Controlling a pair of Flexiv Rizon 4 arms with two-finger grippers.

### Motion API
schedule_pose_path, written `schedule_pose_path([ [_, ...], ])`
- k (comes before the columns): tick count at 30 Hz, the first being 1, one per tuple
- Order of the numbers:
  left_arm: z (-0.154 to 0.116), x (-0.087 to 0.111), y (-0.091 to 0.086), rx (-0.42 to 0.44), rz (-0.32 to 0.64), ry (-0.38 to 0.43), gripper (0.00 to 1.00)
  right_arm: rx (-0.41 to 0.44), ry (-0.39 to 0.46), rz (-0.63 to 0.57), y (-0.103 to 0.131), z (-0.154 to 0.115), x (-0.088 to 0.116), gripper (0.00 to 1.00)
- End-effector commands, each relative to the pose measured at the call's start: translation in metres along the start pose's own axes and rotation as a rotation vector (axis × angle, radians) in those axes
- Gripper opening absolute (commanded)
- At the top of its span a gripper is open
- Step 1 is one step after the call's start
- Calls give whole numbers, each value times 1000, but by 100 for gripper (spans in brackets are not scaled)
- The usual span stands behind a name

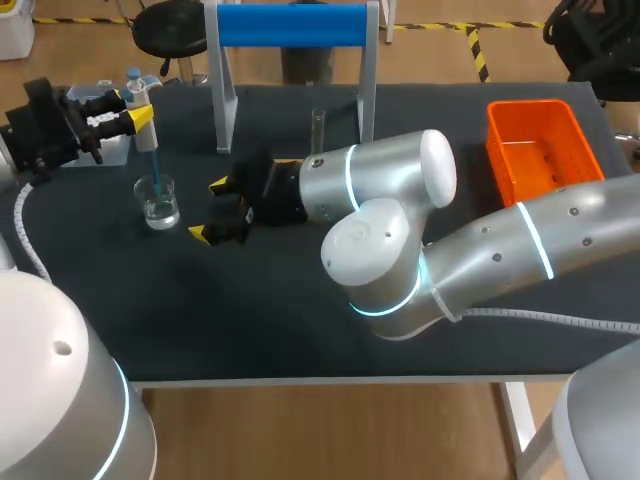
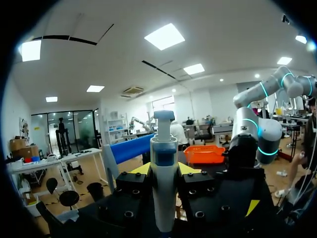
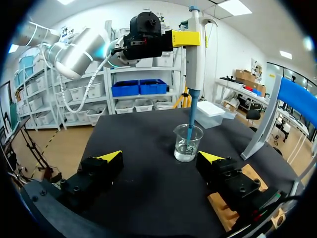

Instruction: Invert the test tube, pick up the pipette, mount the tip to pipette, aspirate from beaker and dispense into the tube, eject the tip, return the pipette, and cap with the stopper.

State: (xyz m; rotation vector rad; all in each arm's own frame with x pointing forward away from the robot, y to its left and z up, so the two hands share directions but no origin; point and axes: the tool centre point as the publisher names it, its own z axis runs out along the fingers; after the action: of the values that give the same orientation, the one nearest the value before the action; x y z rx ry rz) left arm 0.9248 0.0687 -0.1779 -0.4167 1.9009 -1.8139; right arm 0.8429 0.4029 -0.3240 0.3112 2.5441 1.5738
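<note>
**Pipette tip in beaker; right jaws empty**

The left gripper (image 1: pixel 142 111) has its jaws closed on the upright pipette (image 1: pixel 147 135), one finger on each side of the barrel. The blue tip (image 3: pixel 191 124) dips into the beaker (image 1: pixel 158 203), on the left of the table (image 1: pixel 300 320). The right gripper (image 1: pixel 209 211), just right of the beaker, is wide open and holds nothing. The test tube (image 1: pixel 318 130) stands at far centre.
</note>
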Motion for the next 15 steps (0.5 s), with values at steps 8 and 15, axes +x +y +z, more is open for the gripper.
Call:
schedule_pose_path([
  [8, -2, -4, 13, 8, -20, -6, 0, 4, 2, 0, 1, 0, 0, 100],
  [15, -2, -5, 16, 4, -30, -6, 0, 4, 2, 0, 1, 0, 0, 100],
])
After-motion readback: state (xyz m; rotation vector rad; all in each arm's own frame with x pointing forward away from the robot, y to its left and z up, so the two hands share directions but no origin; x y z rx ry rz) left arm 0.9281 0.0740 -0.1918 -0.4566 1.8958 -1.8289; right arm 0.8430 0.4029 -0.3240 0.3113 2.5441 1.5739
